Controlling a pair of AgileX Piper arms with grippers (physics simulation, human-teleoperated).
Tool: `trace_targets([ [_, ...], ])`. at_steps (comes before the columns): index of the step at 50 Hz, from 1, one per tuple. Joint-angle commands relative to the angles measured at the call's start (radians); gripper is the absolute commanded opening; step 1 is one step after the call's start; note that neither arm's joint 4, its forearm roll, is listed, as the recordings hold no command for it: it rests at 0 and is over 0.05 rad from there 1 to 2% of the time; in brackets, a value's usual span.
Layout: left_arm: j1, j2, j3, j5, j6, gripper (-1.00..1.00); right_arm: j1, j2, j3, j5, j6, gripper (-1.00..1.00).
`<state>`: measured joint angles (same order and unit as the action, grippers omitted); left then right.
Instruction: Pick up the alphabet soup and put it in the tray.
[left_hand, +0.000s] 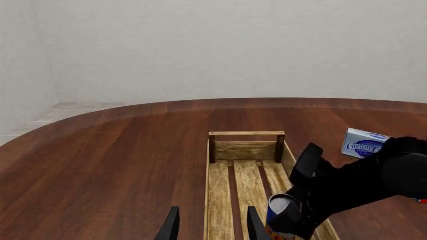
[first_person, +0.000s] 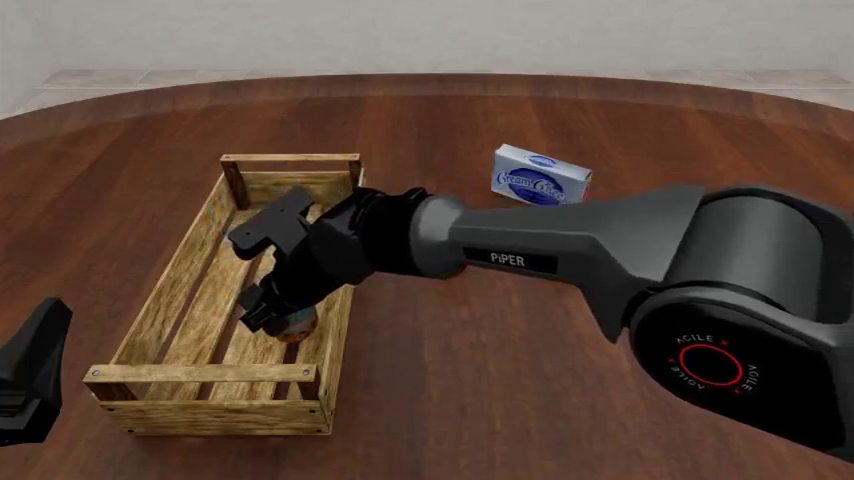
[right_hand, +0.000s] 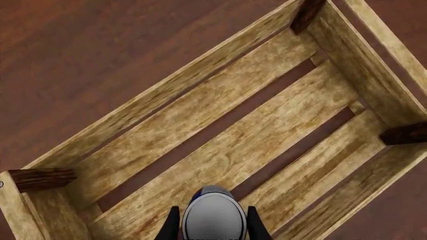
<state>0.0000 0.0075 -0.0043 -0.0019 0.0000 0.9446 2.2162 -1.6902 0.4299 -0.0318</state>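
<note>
Left wrist view: the left gripper (left_hand: 210, 225) shows 2 dark fingers set apart with nothing between them, pointing along the near end of the tray (left_hand: 220, 195). The right arm crosses in from the side, carrying the alphabet soup (left_hand: 283, 214) over the tray's right-hand slats. A cream cheese box (left_hand: 363, 143) lies on the table (left_hand: 107, 150) beyond the tray, well apart.

Front view: the right gripper (first_person: 276, 312) reaches over the tray's right wall with the can clamped low inside the crate. Whether the can base touches the slats cannot be told. The left gripper sits idle at the lower left edge.

Right wrist view: the silver top of the can sits between both right fingers (right_hand: 173, 226), jaws closed against its sides, with the tray floor directly beneath.

Assessment: the placing step is in hand. Recommended practice: lower straight until the base seats on a slat, not across a gap, keep the can upright, then part the jaws fully before lifting clear of the right wall.
</note>
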Motion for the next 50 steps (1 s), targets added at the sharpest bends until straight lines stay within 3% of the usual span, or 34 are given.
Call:
trace_targets([
  [1, 0.000, 0.000, 0.000, 0.000, 0.000, 1.00, -0.002, -0.028, 0.006, 0.004, -0.002, 1.00],
  [20, 0.000, 0.000, 0.000, 0.000, 0.000, 1.00, -0.016, -0.312, 0.004, 0.110, -0.067, 1.00],
  [30, 0.000, 0.000, 0.000, 0.000, 0.000, 1.00, -0.027, -0.514, 0.067, 0.144, -0.111, 1.00],
  [50, 0.000, 0.000, 0.000, 0.000, 0.000, 1.00, -0.112, -0.950, 0.271, 0.162, -0.085, 1.00],
])
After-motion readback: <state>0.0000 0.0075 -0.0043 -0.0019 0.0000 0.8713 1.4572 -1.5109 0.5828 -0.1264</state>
